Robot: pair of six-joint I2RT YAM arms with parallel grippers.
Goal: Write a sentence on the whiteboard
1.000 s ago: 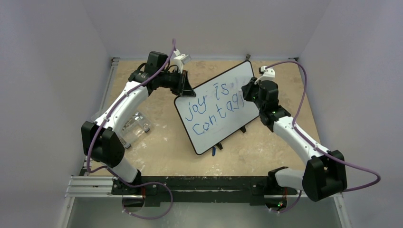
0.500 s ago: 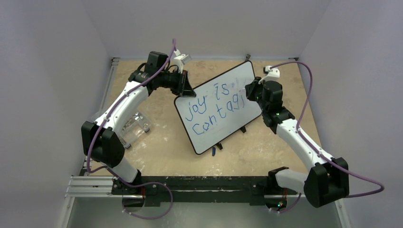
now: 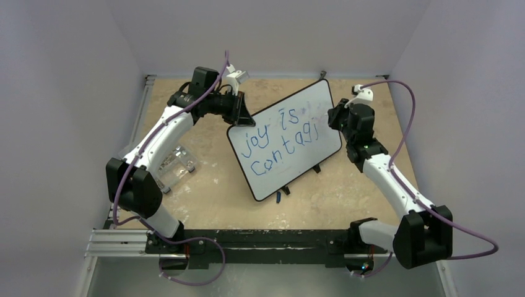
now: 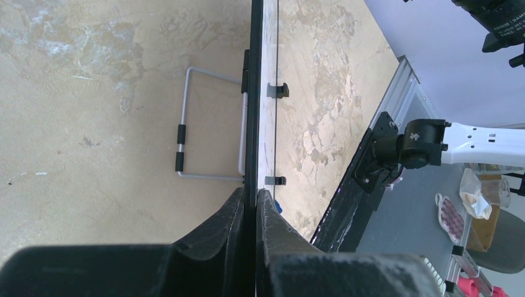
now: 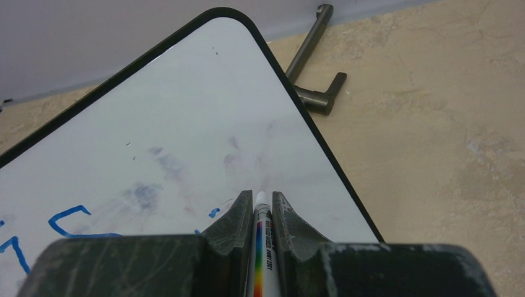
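While the whiteboard (image 3: pixel 272 179) stands propped at a slant in the middle of the worktop (image 3: pixel 210 192), its blue sentence (image 3: pixel 282 143) reads "joy is contagi" in two lines. My left gripper (image 4: pixel 251 207) is clamped on the whiteboard's upper left edge. My right gripper (image 5: pixel 257 199) pinches a marker (image 5: pixel 260 253), its tip aimed near the right edge; whether it touches I cannot tell.

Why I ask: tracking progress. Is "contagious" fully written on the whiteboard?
No, in the top view the sentence on the whiteboard reads only "joy is contagi".
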